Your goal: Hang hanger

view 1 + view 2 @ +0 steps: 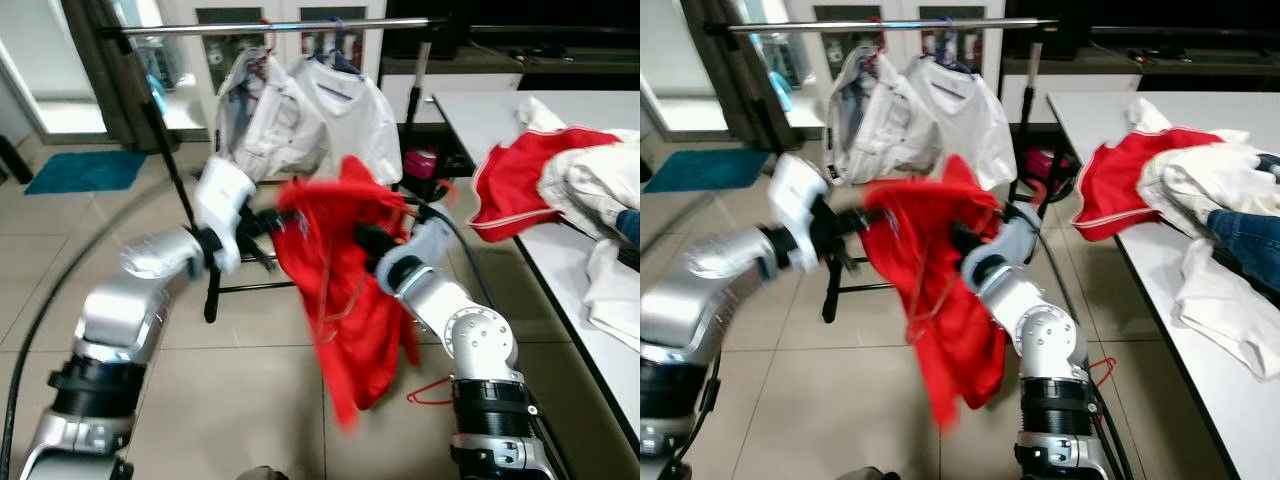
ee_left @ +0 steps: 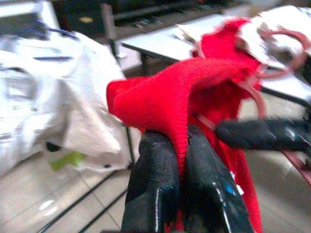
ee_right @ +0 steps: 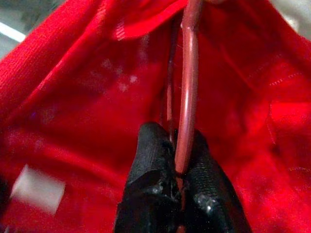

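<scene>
A red shirt (image 1: 345, 290) hangs in front of me between both arms, over the tiled floor. My left gripper (image 2: 181, 141) is shut on a fold of its red fabric at the shoulder. In the right wrist view, my right gripper (image 3: 176, 133) is shut on the red wire of the hanger (image 3: 188, 87) inside the shirt. The hanger's hook (image 2: 282, 53) curves up beside the collar. Behind the shirt runs the silver clothes rail (image 1: 280, 30), above the grippers, with two white garments (image 1: 345, 110) hanging on it.
A white table (image 1: 480, 110) on my right carries a heap of red and white clothes (image 1: 560, 175). A spare red hanger (image 1: 430, 390) lies on the floor by my right arm. The rack's black legs (image 1: 210, 290) stand ahead. A blue mat (image 1: 85, 170) lies far left.
</scene>
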You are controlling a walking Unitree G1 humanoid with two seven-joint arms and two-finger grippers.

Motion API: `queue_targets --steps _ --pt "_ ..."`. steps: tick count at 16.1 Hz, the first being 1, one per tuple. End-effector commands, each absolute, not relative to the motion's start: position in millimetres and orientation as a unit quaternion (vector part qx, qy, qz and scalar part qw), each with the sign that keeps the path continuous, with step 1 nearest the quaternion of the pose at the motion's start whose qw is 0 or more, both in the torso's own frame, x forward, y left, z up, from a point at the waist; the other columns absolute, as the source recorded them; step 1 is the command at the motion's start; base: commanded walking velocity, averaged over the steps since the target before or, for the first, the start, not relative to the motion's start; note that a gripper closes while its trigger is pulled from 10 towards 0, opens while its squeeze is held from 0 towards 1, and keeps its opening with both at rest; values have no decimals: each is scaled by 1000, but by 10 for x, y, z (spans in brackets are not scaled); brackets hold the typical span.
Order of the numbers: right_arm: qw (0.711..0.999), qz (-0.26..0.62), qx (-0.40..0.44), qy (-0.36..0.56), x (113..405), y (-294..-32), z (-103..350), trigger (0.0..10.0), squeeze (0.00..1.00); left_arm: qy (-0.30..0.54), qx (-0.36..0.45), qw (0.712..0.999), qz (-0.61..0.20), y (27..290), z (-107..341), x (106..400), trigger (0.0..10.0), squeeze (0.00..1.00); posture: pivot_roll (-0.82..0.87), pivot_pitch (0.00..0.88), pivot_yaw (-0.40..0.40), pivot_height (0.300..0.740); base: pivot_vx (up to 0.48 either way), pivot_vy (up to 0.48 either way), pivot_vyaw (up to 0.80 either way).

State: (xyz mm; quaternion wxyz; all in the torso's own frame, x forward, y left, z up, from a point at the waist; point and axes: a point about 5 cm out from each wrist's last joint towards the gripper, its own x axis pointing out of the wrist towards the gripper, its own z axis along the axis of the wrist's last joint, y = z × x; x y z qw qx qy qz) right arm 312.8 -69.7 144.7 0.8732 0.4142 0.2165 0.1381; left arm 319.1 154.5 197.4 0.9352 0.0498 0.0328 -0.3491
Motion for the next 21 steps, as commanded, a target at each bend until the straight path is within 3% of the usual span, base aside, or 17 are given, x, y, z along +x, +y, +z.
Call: queue_targets --steps 1,6,8,10,11,12,14,18,21 --pt "866 163 419 218 3072 -582 1479 10000 0 20 32 939 -342 1533 2042 3223 0 0 -60 0 42 740 0 0 0" --pt "879 177 382 223 3056 -571 1459 10000 0 5 1 938 -347 1429 2104 3251 0 0 -64 0 49 740 0 0 0" --pt "854 158 440 227 3081 -642 1444 10000 0 1 -28 940 -339 1479 2198 3311 0 0 -60 0 50 740 0 0 0" --pt "814 142 519 218 3170 -691 1524 10000 0 72 25 919 -387 1518 2012 3212 0 0 -59 0 57 740 0 0 0" --pt "814 142 519 218 3170 -691 1524 10000 0 72 25 919 -387 1518 2012 3212 0 0 -59 0 57 740 0 0 0" --pt "783 122 571 215 3239 -719 1564 10000 0 103 36 901 -420 1502 1936 3124 0 0 -54 0 46 740 0 0 0" --pt "758 89 610 214 3314 -733 1576 10000 0 136 18 874 -466 1414 1877 2991 0 0 -51 12 40 740 0 0 0" --pt "746 -14 637 191 3426 -809 1535 10000 0 176 -71 811 -554 1028 1724 2677 0 0 -46 12 10 740 0 0 0" --pt "742 -65 649 151 3482 -954 1604 10000 0 169 -129 794 -569 945 1728 2581 0 0 -49 11 18 740 0 0 0"
